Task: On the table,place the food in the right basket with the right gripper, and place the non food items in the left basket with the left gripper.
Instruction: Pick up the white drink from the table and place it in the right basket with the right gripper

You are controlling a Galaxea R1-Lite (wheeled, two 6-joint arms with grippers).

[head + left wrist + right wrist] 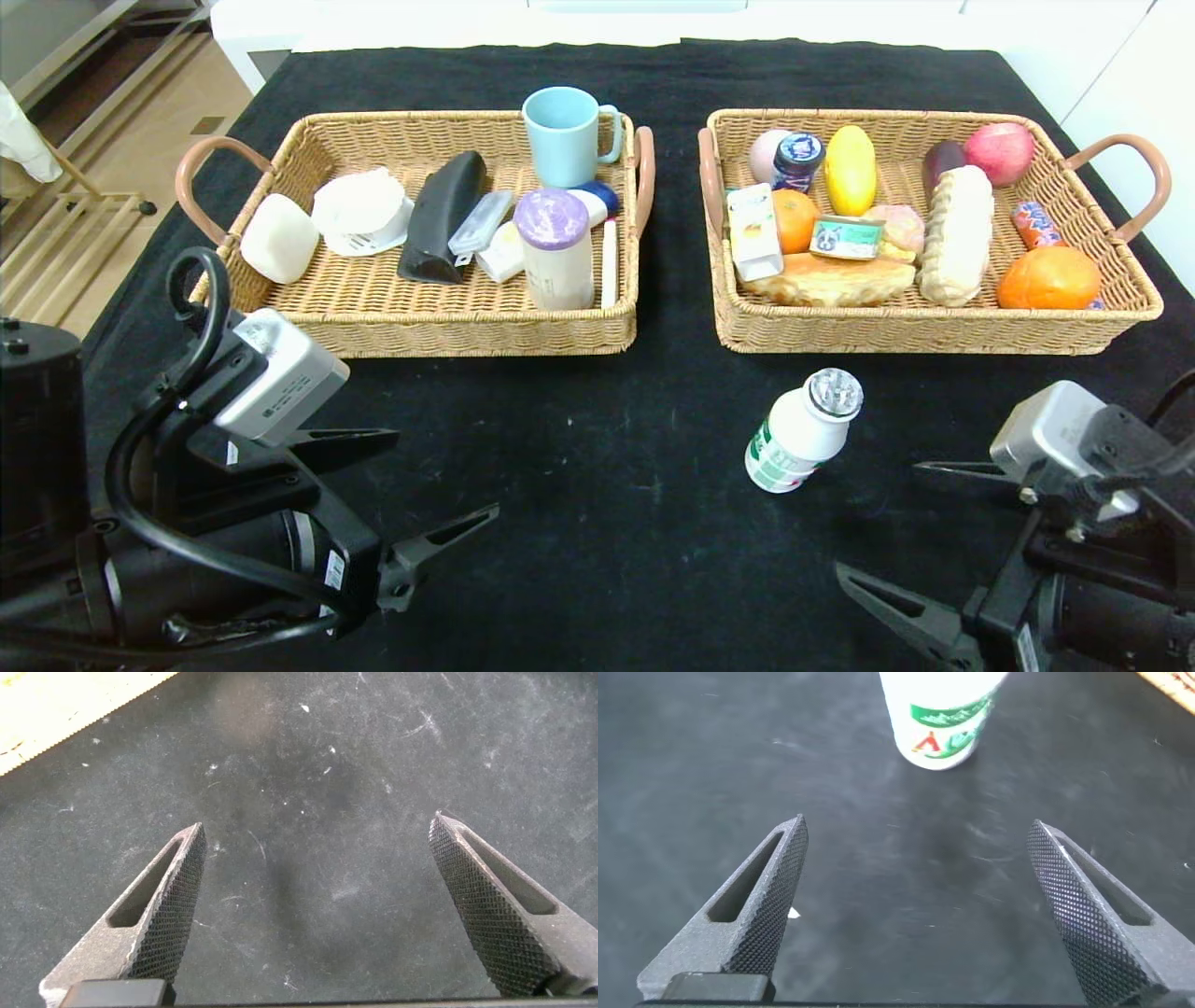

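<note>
— White bottle point(802, 431) upright on black desk point(597, 523), just in front of right basket point(934, 322), near right tool point(920, 532). Both tools spread wide, gripping nothing.

— Left tool point(411, 485) parked over bare cloth. Risk?

— Tall, narrow, easily tipped. Off-centre approach likely to knock it over, send it rolling. Could also clip basket rim on the lift.
</note>
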